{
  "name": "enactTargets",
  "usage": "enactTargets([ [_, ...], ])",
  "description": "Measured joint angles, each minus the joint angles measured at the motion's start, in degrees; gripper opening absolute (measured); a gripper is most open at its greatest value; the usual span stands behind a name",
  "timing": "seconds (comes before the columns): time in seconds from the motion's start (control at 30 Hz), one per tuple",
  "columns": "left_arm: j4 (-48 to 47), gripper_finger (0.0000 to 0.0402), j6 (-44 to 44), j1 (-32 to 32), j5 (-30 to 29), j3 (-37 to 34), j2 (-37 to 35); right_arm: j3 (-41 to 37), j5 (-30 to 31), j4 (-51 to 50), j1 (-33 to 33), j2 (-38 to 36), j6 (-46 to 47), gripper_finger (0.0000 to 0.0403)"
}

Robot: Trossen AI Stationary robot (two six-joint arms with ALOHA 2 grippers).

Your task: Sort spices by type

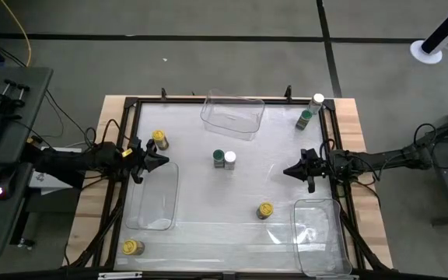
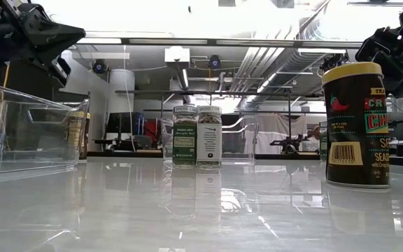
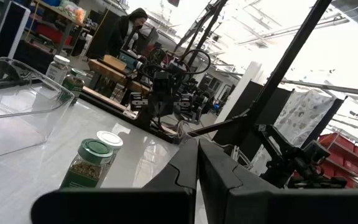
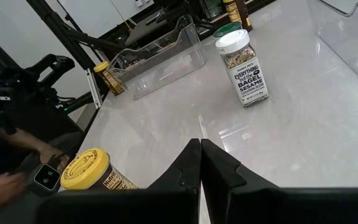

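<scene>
Jars stand scattered on the white desk (image 1: 232,202): a green-lidded jar (image 1: 218,159) touching a white-lidded jar (image 1: 230,160) between the clenched, empty left hand (image 1: 164,161) and right hand (image 1: 287,170). Clear bins (image 1: 232,115) sit nearby. Both wrist views show a person (image 3: 124,34) beyond.

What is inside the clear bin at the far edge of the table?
Nothing shows inside the far bin; its clear walls hide none of its floor. The nearest jars stand outside it, at the table's centre.

Two jars (image 1: 224,159) touching at table (image 1: 208,233) centre, bins (image 1: 232,114) at rear, left and right-front, remaining jars scattered outside them.
</scene>
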Motion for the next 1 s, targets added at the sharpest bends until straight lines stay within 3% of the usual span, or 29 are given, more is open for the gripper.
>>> enactTargets([
  [0.5,0.0,0.0001,0.0,0.0,0.0,0.0,0.0,0.0,0.0,0.0,0.0,0.0,-0.3,0.0000],
  [0.63,0.0,0.0001,0.0,0.0,0.0,0.0,0.0,0.0,3.6,0.7,0.0,0.0,-7.6,0.0000],
  [0.73,0.0,0.0001,0.0,0.0,0.0,0.0,0.0,0.0,9.1,3.7,0.0,0.0,-4.8,0.0000],
  [0.8,0.0,0.0001,0.0,0.0,0.0,0.0,0.0,0.0,18.1,8.9,0.0,0.0,-1.5,0.0000],
  [0.93,0.0,0.0001,0.0,0.0,0.0,0.0,0.0,0.0,41.4,19.8,-0.3,0.3,5.7,0.0000],
  [1.0,0.0,0.0001,0.0,0.0,0.0,0.0,0.0,0.0,44.4,24.3,-1.3,0.9,3.4,0.0000],
])
